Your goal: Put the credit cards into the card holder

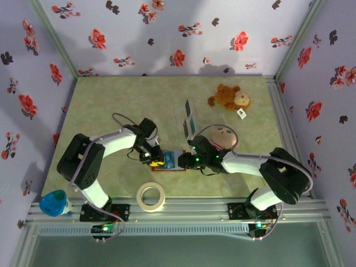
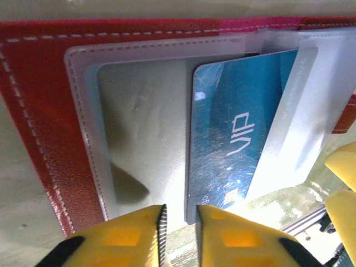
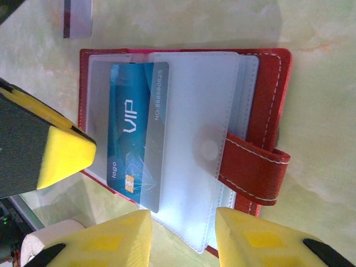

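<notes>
The red card holder [image 1: 173, 169] lies open on the table between my two grippers, its clear sleeves facing up. A teal VIP credit card [image 2: 233, 128] sits partly inside a clear sleeve, its near end sticking out. My left gripper [image 2: 179, 222] hovers at that end with a narrow gap between its jaws, and the card's corner rests against the right finger. The right gripper [image 3: 183, 236] is open over the card holder [image 3: 272, 83], with the sleeves' lower edge between its fingers. A dark grey credit card [image 3: 78, 19] lies on the table beyond the card holder.
A clear slotted stand [image 1: 190, 119] stands just behind the card holder. A doll plush [image 1: 223, 133] and a brown bear plush [image 1: 228, 97] lie at the back right. A tape roll [image 1: 151, 196] sits near the front edge, a blue object [image 1: 54, 203] at the front left.
</notes>
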Robot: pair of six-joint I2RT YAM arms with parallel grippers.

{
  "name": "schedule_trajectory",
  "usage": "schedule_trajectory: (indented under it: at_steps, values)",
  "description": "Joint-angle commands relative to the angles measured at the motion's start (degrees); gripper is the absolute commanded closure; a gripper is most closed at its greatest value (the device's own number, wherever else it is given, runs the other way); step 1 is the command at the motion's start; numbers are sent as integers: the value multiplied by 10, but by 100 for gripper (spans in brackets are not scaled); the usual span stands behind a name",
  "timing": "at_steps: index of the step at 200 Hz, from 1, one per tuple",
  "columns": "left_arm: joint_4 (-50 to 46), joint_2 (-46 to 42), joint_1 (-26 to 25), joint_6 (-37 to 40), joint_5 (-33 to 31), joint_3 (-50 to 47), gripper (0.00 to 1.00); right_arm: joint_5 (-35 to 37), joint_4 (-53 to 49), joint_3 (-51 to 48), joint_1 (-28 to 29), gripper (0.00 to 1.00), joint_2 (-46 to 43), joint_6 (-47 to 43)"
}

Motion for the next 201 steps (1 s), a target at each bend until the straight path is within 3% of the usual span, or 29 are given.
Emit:
schedule_trajectory:
  at_steps: [1,78,112,142,162,201]
  values:
    - [-2,2,-7,7,-1,18,81,6,4,12,3,66,21,-7]
    - [4,38,-9,11,0,50,92,-10,41,24,3,69,61,0]
    - [8,48,-8,9,-2,48,93,-11,41,22,3,68,58,2]
    - [9,-17,11,-1,-26,24,93,7,-54,59,15,46,38,-41]
    - [26,-78,46,-10,-32,-25,99,111,-185,124,59,31,26,-83]
    - [83,-80,77,-14,2,-84,100,279,-288,213,117,17,70,-83]
